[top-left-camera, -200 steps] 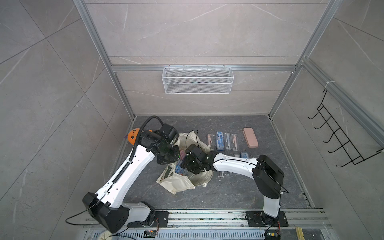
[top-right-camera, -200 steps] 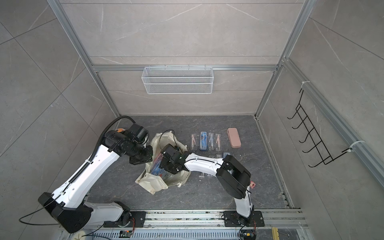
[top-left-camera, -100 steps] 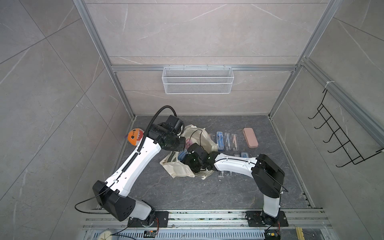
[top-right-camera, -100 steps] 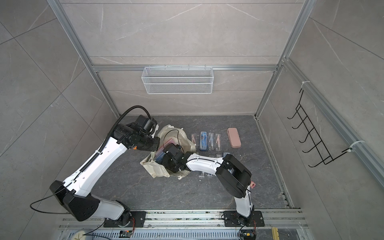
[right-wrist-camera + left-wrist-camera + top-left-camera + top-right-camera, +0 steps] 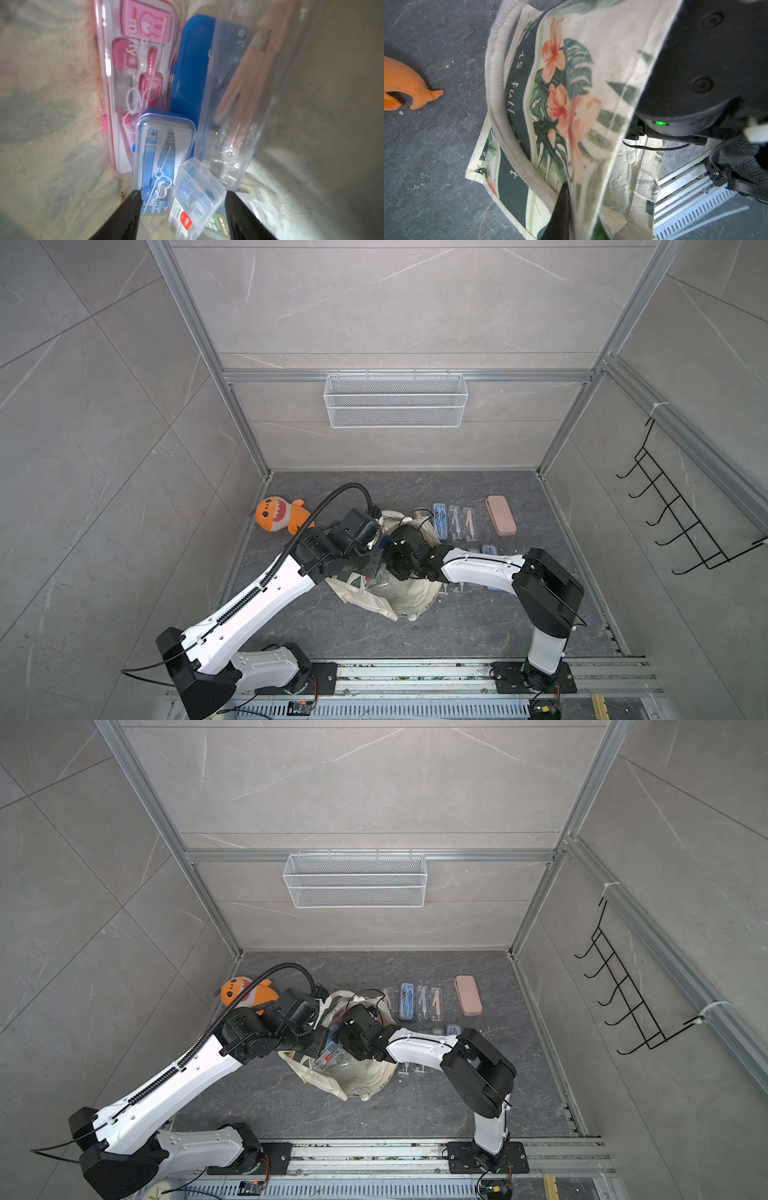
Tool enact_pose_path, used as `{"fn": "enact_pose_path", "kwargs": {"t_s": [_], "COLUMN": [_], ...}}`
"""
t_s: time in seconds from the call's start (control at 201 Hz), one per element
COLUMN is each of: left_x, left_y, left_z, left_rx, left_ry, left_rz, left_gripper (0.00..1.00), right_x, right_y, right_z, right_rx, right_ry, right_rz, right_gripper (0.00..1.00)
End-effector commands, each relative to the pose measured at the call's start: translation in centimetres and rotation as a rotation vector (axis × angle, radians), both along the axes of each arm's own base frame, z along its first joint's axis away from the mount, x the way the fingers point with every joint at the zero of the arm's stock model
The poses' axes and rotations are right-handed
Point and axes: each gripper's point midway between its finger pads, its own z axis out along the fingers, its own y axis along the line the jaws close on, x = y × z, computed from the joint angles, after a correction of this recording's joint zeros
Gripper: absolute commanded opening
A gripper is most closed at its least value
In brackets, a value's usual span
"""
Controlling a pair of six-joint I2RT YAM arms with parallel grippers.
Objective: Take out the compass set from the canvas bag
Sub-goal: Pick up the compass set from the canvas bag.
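Observation:
The cream canvas bag (image 5: 409,599) (image 5: 357,1077) lies crumpled mid-floor, its green floral panel (image 5: 550,116) facing the left wrist camera. My left gripper (image 5: 571,207) (image 5: 371,562) is shut on the cloth at the bag's mouth and holds it up. My right gripper (image 5: 182,199) (image 5: 395,566) is inside the bag, open. A blue compass set (image 5: 164,158) and a small clear case (image 5: 197,193) lie between its fingertips, neither gripped. Behind them stand a pink set (image 5: 135,72), a dark blue case (image 5: 193,62) and a clear set with a peach compass (image 5: 245,93).
An orange plush toy (image 5: 280,516) lies at the back left, close to my left arm. A row of compass sets (image 5: 453,522) and a pink case (image 5: 500,521) lie right of the bag. A wire basket (image 5: 395,400) hangs on the back wall, black hooks (image 5: 681,522) on the right wall.
My left arm has shifted a little to the right, still holding the bag's mouth. My right gripper has stayed in the bag and its jaws have spread wider.

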Motion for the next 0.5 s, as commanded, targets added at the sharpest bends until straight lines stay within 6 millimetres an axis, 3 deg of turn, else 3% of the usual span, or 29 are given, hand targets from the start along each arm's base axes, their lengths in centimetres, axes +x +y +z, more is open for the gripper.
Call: {"fn": "enact_pose_path", "kwargs": {"t_s": [0.0,0.204,0.493], "left_x": [1.1,1.2,1.0], "left_y": [-0.6,-0.8,-1.6], "left_z": [1.6,1.3,0.6], "left_rx": [-0.051,-0.054,-0.07], "left_ry": [-0.082,-0.075,-0.038], "left_rz": [0.034,0.038,0.025], "left_gripper": [0.0,0.0,0.0], "right_x": [0.3,-0.5,-0.3], "right_y": [-0.7,-0.9,0.9], "right_z": [0.5,-1.7,-2.6], "right_rx": [0.008,-0.005,0.078], "right_ry": [-0.009,0.056,0.063], "right_rz": [-0.032,-0.022,0.004], "right_gripper": [0.67,0.65,0.63]}}
